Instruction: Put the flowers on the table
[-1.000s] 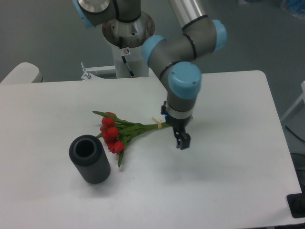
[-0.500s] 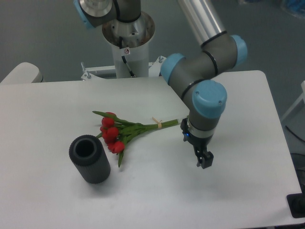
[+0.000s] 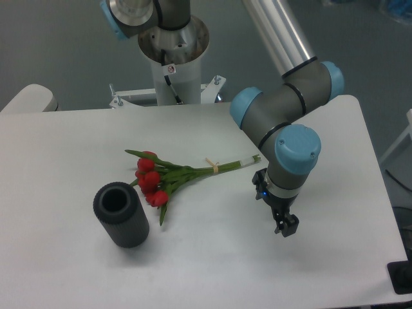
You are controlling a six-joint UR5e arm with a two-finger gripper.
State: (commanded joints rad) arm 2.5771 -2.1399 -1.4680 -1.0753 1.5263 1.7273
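Gripper [image 3: 286, 226] hangs over the table [image 3: 335, 129], right of the stems and apart from them, holding nothing; its jaws are parted. Flowers [image 3: 168, 176] lie flat on the table beside the vase [image 3: 120, 214]. Placement not yet made

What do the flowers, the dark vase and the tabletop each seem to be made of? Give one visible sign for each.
Flowers: probably artificial, plastic or fabric; uniform red blooms, stiff stems.
Vase: maybe rubber or matte plastic; dark, ribbed, no shine.
Table: likely smooth laminate; plain white, faint sheen.
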